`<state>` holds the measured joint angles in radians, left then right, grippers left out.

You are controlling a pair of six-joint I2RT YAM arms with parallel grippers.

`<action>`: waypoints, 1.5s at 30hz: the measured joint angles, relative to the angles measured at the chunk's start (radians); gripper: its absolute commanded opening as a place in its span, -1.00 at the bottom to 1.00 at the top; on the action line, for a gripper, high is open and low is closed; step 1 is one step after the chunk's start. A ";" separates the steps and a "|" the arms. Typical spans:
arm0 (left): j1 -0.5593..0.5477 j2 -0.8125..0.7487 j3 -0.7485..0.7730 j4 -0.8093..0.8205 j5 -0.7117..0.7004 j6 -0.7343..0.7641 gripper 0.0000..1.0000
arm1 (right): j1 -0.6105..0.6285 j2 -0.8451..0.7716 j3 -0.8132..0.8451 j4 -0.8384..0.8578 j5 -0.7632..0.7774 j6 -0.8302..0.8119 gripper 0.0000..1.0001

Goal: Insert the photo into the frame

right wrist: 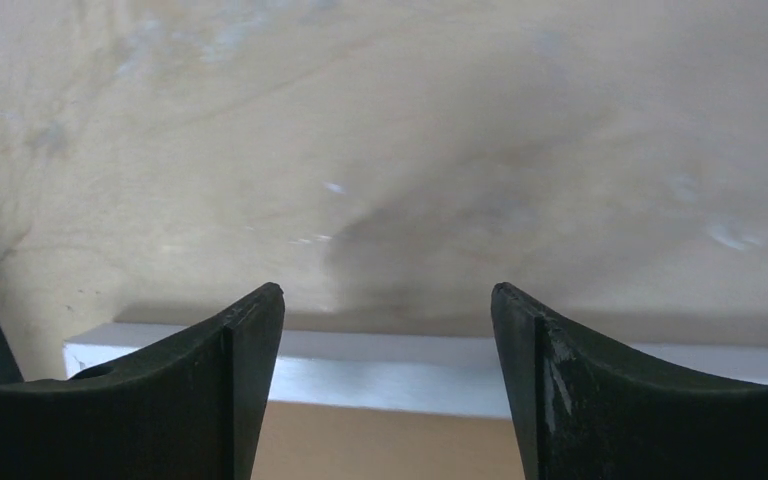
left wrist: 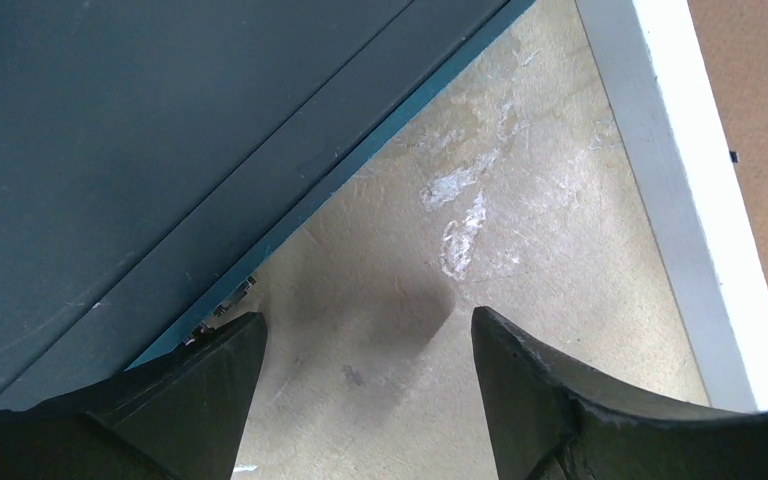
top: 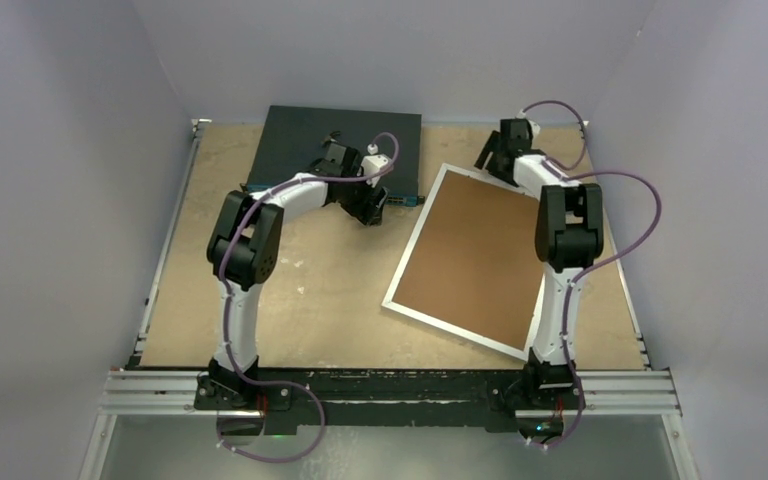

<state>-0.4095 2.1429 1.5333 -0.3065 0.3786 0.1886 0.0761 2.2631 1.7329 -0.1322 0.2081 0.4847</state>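
1. The frame (top: 415,236) lies on the table (top: 310,290) with its brown backing board (top: 475,260) up, probably so that we can open it from behind.
2. We see no photo anywhere.
3. Our left fingers (left wrist: 520,370) stand apart and empty between the dark box (top: 310,140) and the frame; our right fingers (right wrist: 250,350) stand apart over its far edge.
4. We can read no writing.

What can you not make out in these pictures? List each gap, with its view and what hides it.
1. Photo: in no view; possibly under the brown board in the frame, cannot tell.
2. Frame's right edge: top view, right arm covers it.
3. Box ports: top view, left gripper partly covers them; left wrist view, too small.
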 measured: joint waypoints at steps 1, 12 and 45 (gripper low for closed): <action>-0.001 0.002 0.006 -0.006 0.000 -0.012 0.54 | -0.018 -0.027 -0.035 0.005 -0.004 0.009 0.64; -0.045 -0.084 -0.107 -0.012 0.192 -0.066 0.65 | -0.224 -0.436 -0.308 0.022 0.044 0.131 0.72; -0.183 -0.091 -0.174 0.131 0.191 -0.070 0.51 | -0.257 -1.064 -1.198 -0.076 -0.038 0.323 0.23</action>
<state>-0.5926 2.0521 1.3594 -0.1753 0.5697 0.1188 -0.1806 1.1988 0.5346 -0.2085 0.1699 0.8082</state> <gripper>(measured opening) 0.772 0.675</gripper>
